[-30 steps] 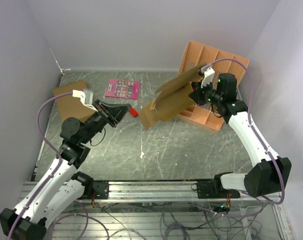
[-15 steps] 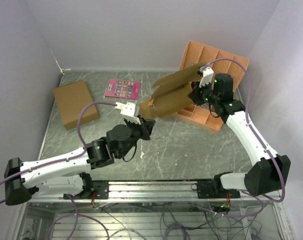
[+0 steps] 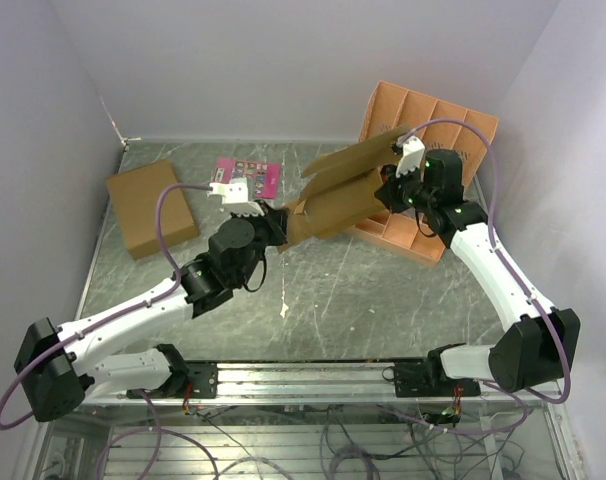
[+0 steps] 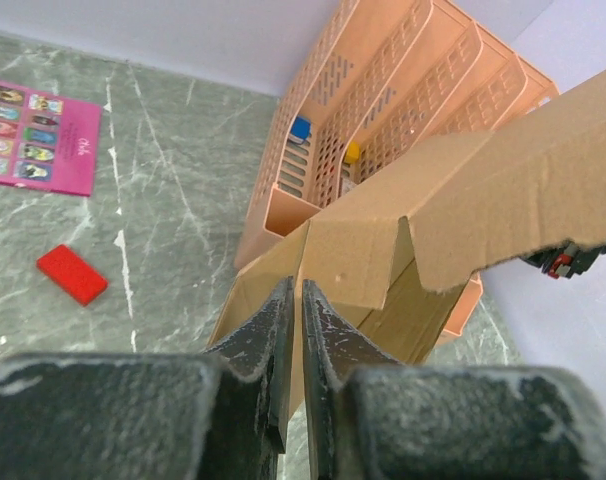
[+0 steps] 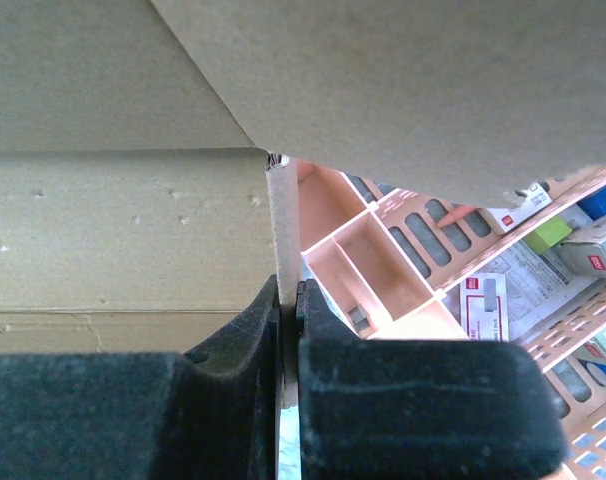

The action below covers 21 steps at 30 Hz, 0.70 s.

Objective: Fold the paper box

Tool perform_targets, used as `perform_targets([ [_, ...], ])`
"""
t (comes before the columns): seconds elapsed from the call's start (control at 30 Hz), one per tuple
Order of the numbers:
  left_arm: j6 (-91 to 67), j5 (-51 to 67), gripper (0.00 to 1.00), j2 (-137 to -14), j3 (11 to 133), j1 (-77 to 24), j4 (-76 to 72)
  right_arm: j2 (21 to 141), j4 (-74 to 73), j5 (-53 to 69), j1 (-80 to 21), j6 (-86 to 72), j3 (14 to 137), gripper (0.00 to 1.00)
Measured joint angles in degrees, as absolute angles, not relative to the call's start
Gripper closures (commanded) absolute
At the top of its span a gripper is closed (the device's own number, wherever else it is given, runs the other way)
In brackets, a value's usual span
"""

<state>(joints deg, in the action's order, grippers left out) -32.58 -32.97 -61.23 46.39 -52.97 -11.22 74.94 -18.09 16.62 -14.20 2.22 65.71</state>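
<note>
The paper box (image 3: pixel 343 195) is clamped at one end by right pincer; left pincer (image 4: pixel 296 305) is shut and empty beside the other end

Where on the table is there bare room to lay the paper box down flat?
Widest bare patch: the front middle of the table, between the left arm, the right arm and the near rail. Crowded: far left has the larger cardboard box and pink card; far right, the orange tray, beside the held paper box.

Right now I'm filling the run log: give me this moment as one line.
left gripper: shut, empty, beside paper box edge | right gripper: shut on opposite end | state: flaps open, held by right gripper only
</note>
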Motion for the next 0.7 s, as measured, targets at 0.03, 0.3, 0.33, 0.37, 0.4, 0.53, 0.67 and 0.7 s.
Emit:
perform_targets([
  [0.03, -33.0, -32.1, 0.82, -61.8, 46.4, -52.5, -11.9, 74.9, -18.0, 16.6, -14.2, 2.2, 65.5, 1.0],
  [0.3, -35.6, -25.3, 0.84, -67.3, 46.4, -51.1, -17.7, 74.9, -18.1, 16.5, -14.7, 2.2, 65.0, 1.0],
  [0.33, -35.9, -24.7, 0.84, -68.0, 46.4, -51.1, -18.3, 74.9, -18.1, 16.5, -14.8, 2.2, 65.0, 1.0],
  [0.37, -36.5, -23.7, 0.84, -68.8, 46.4, -51.1, -19.1, 74.9, -18.1, 16.5, -14.8, 2.2, 65.0, 1.0],
  [0.4, -36.9, -23.1, 0.84, -69.5, 46.4, -51.1, -20.0, 74.9, -18.1, 16.5, -14.8, 2.2, 65.0, 1.0],
  [0.53, -38.7, -21.5, 0.84, -71.2, 45.8, -51.1, -23.0, 74.9, -18.1, 16.5, -14.9, 2.1, 65.0, 1.0],
  [0.67, -40.0, -21.5, 0.84, -71.8, 45.7, -50.8, -24.8, 74.9, -17.9, 17.2, -15.2, 1.8, 64.6, 1.0],
  [0.7, -40.4, -21.6, 0.84, -71.8, 45.7, -50.6, -25.3, 74.9, -17.8, 17.3, -15.3, 1.7, 64.4, 1.0],
])
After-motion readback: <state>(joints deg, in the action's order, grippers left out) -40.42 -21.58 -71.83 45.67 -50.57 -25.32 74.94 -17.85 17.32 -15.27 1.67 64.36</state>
